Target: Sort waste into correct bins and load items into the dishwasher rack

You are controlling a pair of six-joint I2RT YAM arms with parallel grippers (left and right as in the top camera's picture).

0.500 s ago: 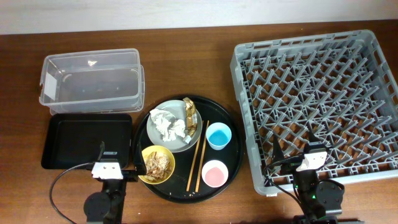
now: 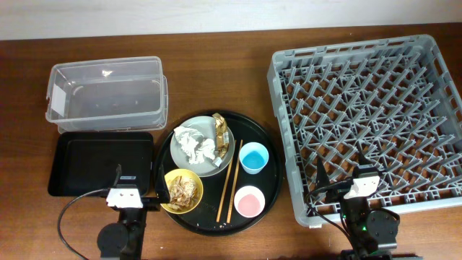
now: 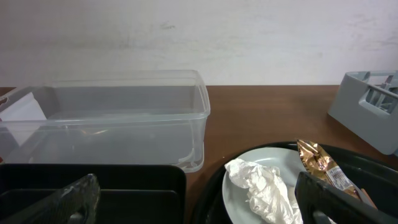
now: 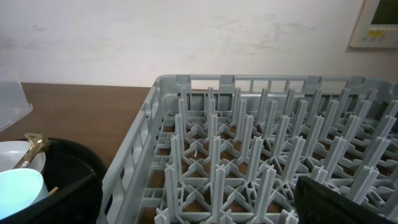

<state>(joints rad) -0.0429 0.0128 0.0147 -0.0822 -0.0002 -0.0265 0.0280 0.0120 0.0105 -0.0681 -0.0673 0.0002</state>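
Observation:
A pale grey plate on the round black tray holds crumpled white tissue and a brown-gold wrapper. A yellow bowl holds brownish food scraps. A blue cup, a pink cup and wooden chopsticks lie beside them. The clear tub and the shallow black tray are at the left. The grey rack is at the right. My left gripper is open and empty at the black tray's near right corner. My right gripper is open and empty over the rack's near edge.
The large round black tray sits between the bins and the rack. The left wrist view shows the tub, tissue and wrapper ahead. The right wrist view shows rack pegs and the blue cup.

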